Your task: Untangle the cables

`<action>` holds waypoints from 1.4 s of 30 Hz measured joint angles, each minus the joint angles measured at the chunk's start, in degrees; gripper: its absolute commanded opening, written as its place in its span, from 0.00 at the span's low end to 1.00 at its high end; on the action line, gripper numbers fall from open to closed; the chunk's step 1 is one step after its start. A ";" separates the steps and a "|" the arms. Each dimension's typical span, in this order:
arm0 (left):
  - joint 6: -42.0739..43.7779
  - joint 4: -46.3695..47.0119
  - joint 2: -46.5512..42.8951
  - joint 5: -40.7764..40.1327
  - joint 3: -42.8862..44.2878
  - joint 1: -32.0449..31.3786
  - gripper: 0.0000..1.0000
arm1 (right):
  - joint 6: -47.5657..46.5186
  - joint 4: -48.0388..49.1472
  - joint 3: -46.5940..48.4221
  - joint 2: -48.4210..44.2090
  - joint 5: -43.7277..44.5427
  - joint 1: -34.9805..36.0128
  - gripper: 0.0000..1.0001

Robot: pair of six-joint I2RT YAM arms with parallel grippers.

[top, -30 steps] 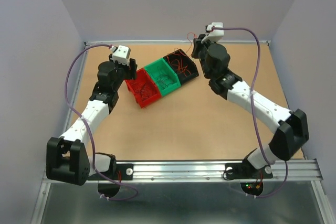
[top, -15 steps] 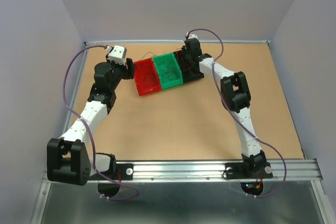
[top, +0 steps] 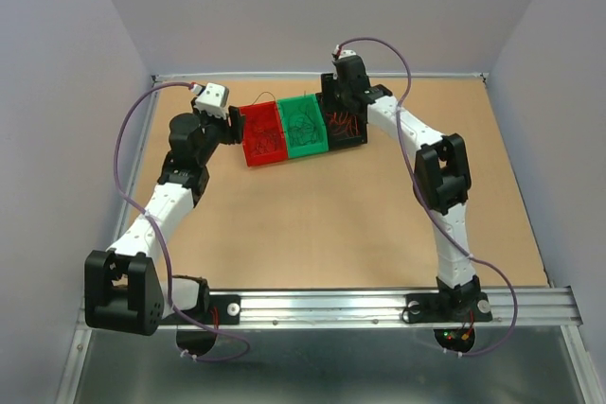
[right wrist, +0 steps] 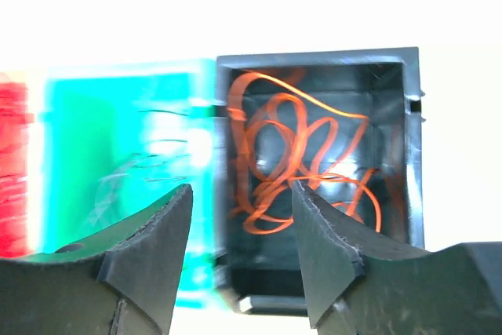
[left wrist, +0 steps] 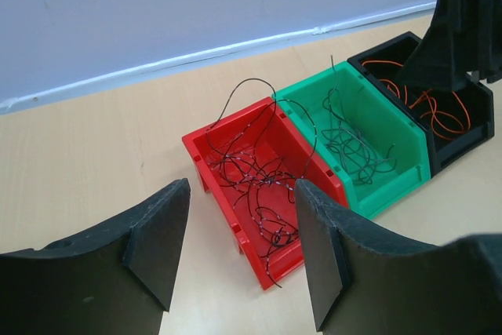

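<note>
Conceivably the thin, springy orange wires (right wrist: 274, 162) lying in the black plastic bin (right wrist: 392, 115) could snag on the right fingers (right wrist: 149, 249), wide and empty above them, and spill out, while the left fingers (left wrist: 157, 241) gape empty beside the red plastic bin (left wrist: 196, 147).

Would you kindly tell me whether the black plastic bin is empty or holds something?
Not empty: the black plastic bin holds a tangle of thin orange wires on its floor.
</note>
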 measured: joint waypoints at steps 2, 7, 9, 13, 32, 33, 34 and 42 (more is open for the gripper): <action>0.02 0.09 0.02 0.17 0.00 0.00 0.68 | 0.00 0.15 0.00 -1.73 0.81 0.68 0.62; 0.20 1.16 2.80 0.72 0.02 0.00 0.72 | 0.00 0.57 -2.01 -5.95 3.65 2.27 0.69; 0.42 1.14 5.05 0.98 0.09 0.00 0.75 | 0.00 0.59 -4.15 -7.41 4.42 2.75 0.69; 0.87 0.17 9.70 1.44 1.51 0.00 0.76 | 0.02 1.95 -10.56 -10.51 5.14 3.63 0.72; 1.99 -8.81 30.95 0.68 21.22 -4.57 0.19 | 5.88 20.85 -48.70 -39.39 6.08 5.51 0.75; 2.67 -9.33 31.76 0.59 21.33 -4.92 0.19 | 6.27 21.75 -50.31 -40.04 6.38 5.51 0.75; 2.82 -10.19 32.48 0.48 21.31 -5.14 0.18 | 6.58 22.25 -51.45 -40.50 6.47 5.51 0.75; 4.37 -13.35 34.69 -2.10 20.48 -5.01 0.00 | 8.61 27.98 -61.29 -44.28 6.58 5.51 0.74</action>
